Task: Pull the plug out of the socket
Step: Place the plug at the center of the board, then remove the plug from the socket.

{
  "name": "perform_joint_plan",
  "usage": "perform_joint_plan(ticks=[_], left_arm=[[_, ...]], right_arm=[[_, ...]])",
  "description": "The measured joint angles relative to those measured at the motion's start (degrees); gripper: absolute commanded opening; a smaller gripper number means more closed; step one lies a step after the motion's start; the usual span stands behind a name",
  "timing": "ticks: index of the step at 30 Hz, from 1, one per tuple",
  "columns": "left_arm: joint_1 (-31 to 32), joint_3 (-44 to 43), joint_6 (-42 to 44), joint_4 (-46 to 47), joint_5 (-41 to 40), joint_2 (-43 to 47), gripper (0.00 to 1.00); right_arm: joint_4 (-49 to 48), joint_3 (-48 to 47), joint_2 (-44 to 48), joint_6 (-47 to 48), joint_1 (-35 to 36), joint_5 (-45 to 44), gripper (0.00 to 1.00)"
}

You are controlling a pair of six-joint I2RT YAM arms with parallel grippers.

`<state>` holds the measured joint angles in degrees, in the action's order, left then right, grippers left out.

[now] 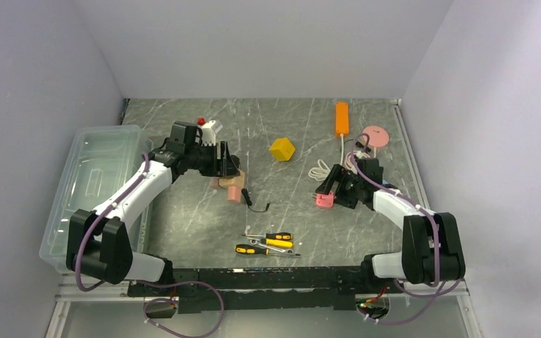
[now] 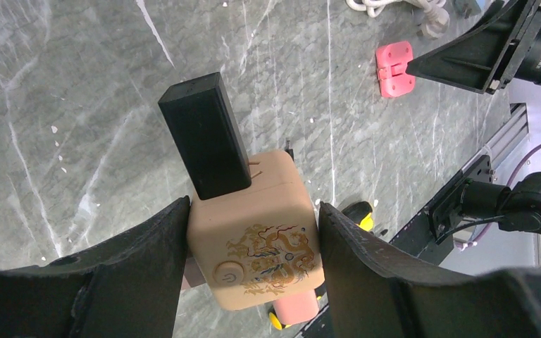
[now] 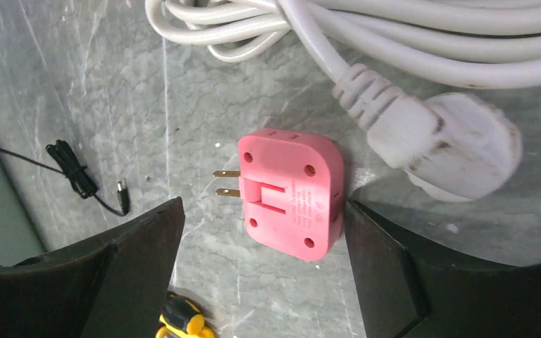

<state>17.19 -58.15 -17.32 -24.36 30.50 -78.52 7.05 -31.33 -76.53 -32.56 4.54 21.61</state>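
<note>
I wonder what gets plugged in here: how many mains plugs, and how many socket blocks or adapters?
Mains plugs: at least 4 (black plug, two pink plugs, white corded plug)
Socket blocks or adapters: 3 (beige socket, pink adapter, orange strip)
Total: at least 7

**Arm status: left gripper (image 2: 252, 236) clamped, right gripper (image 3: 262, 225) released.**
The left arm (image 1: 132, 193) reaches forward and inward, its fingers (image 2: 141, 253) pressed against opposite sides of the tan socket cube (image 2: 257, 218). The right arm (image 1: 394, 203) is folded inward with its wrist tilted down. Its gripper is well to the right of the cube, jaws spread wide.
</note>
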Motion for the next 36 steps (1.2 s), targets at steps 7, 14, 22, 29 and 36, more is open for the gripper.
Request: perform_joint_plan(ticks=[7,14,22,29,36], left_arm=[[0.0,1.0,-3.3,2.8,-2.2,0.7,0.0],[0.0,1.1,-9.2,8.9,-6.6,1.1,0.0],[0.0,5.4,-14.1,17.7,-9.4,2.2,0.0],[0.0,7.6,-15.8,18.1,-9.4,2.3,0.0],[0.0,8.3,-17.2,18.9,-8.5,2.3,0.0]], right_arm=[[4.1,-0.6,4.8,0.0,0.3,-4.3,0.94],[5.2,-6.1,13.1,-0.4,9.8,-6.0,0.95],[-5.1,-10.7,9.0,-5.6,30.8,-7.0,0.95],[-11.0,-20.0,-5.8,-6.1,41.4,-8.0,0.95],[-14.1,-24.5,-14.8,-6.3,43.3,-9.6,0.93]])
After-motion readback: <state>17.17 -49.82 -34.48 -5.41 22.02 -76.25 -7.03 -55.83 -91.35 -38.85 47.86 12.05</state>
